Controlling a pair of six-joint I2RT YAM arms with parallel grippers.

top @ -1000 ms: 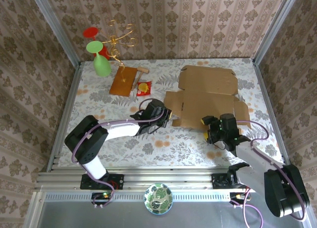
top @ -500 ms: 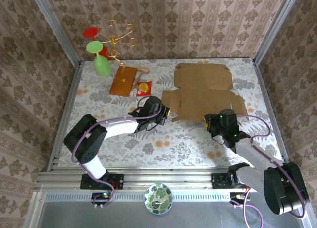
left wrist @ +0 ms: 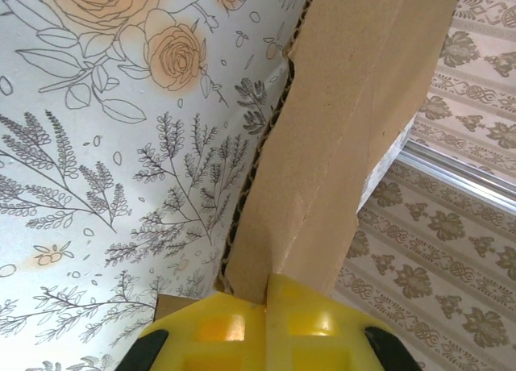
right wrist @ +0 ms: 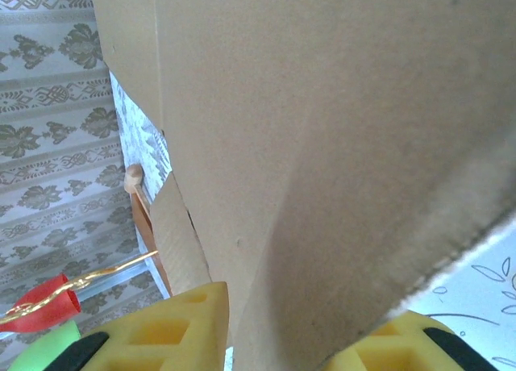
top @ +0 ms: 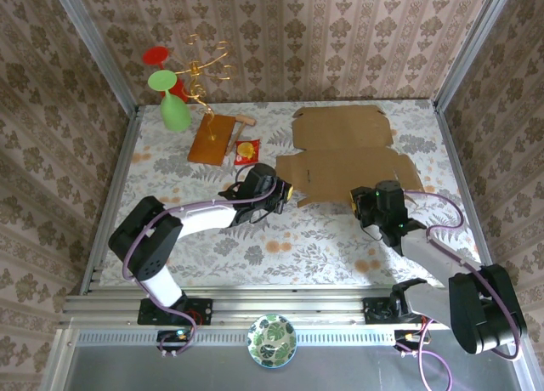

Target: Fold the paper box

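Spans the far right of the flower-printed table [top: 297, 238]: large plain brown corrugated cardboard paper box [top: 344, 153], pinched at its near left edge by the tightly closed left gripper [top: 289, 194], with the right gripper still closing around its near right flap.

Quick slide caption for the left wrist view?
Left gripper shut on the paper box edge, floral tabletop behind.

Paper box [top: 344, 149]: plain brown. Table [top: 297, 238]: white, grey foliage print, orange roses. Far left: orange-brown board [top: 211, 138], green glass [top: 174, 112].
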